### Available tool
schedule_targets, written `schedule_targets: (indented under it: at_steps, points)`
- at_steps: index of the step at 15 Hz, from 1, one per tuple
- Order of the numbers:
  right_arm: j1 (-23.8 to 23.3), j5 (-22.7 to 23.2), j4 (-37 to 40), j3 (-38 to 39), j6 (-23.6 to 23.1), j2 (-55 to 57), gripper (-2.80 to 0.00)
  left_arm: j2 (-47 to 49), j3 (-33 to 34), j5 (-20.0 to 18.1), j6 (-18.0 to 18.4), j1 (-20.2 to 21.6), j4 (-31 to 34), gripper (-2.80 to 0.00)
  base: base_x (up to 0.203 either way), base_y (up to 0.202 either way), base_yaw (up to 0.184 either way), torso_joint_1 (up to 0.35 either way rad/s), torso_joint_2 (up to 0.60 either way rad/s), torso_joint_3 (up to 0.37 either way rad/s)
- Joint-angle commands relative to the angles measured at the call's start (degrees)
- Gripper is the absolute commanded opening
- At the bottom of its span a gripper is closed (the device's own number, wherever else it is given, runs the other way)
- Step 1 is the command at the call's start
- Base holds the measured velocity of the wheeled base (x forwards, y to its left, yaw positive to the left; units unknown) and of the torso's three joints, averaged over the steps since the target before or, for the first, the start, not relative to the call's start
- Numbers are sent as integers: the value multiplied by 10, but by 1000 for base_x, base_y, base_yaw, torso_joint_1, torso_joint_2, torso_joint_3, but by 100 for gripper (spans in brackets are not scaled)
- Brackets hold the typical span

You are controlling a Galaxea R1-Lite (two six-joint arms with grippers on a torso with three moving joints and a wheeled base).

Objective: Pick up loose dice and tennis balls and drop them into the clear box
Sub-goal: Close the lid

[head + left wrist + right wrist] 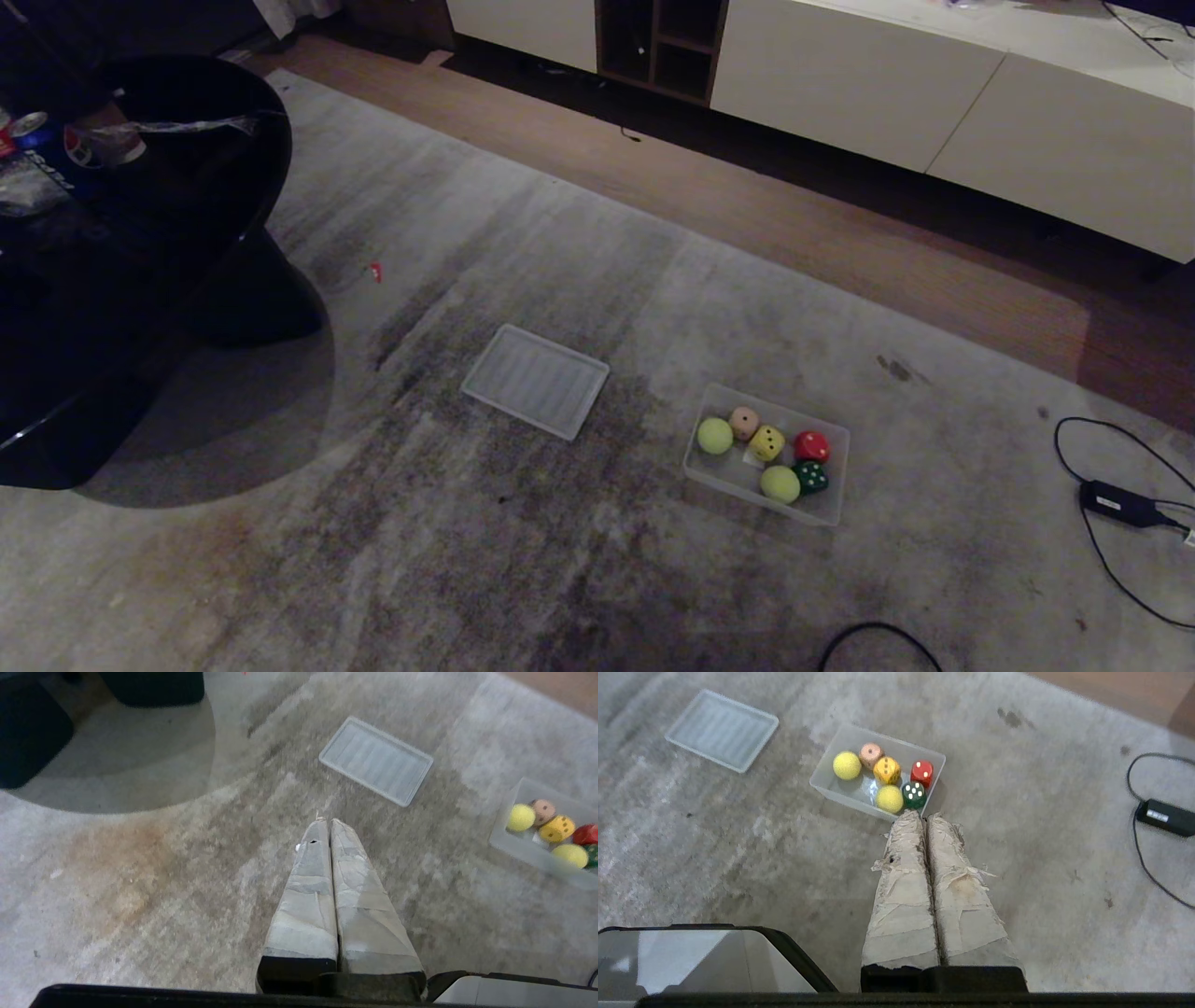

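Note:
The clear box (834, 487) sits on the grey rug, right of centre in the head view. Inside it lie two tennis balls (715, 436) (780, 483), a beige die (744, 423), a pale yellow die (767, 443), a red die (811, 446) and a green die (810, 477). No loose die or ball shows on the rug. Neither arm appears in the head view. My left gripper (326, 821) is shut and empty above bare rug, well short of the box (514, 845). My right gripper (924, 816) is shut and empty, its tips just short of the box's (826, 785) near corner.
A flat ribbed clear lid (536, 380) lies on the rug left of the box. A black round table (140, 243) with cans fills the left side. A white cabinet (934, 93) runs along the back. A power adapter with cable (1116, 502) lies at the right.

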Motion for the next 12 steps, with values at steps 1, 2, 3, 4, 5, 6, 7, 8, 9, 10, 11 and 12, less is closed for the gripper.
schedule_targets:
  at_steps: [1,2,3,4,5,6,7,8,9,10,11,12]
  points:
    - [0,0,0,0,0,1,-280,1,1,1,-1,0,0,-280,0,0,0,2,-5,198]
    - [0,0,0,0,0,1,-280,1,1,1,0,0,0,-280,0,0,0,5,-1,201]
    - [0,0,0,0,0,1,-280,1,1,0,1,0,0,-280,0,0,0,5,2,206]
    - [1,0,0,0,0,1,-280,1,1,-1,3,0,0,-280,0,0,0,4,7,189]
    - [0,0,0,0,0,1,-280,1,1,0,4,0,0,-280,0,0,0,0,0,202]
    - [0,0,0,0,0,1,-280,1,1,-1,4,0,0,-280,0,0,0,5,-1,205]
    - [0,0,0,0,0,1,-280,1,1,-1,5,0,0,-280,0,0,0,-2,-1,198]
    - [0,0,0,0,0,1,-280,1,1,-1,5,0,0,-280,0,0,0,2,5,203]
    - [0,0,0,0,0,1,-280,1,1,-1,4,0,0,-280,0,0,0,1,5,207]
    - [0,0,0,0,0,1,-280,1,1,-1,4,0,0,-280,0,0,0,6,9,198]
    - [0,0,0,0,0,1,-280,1,1,-1,4,0,0,-280,0,0,0,3,7,201]
    - [0,0,0,0,0,1,-280,1,1,-1,5,0,0,-280,0,0,0,2,2,195]
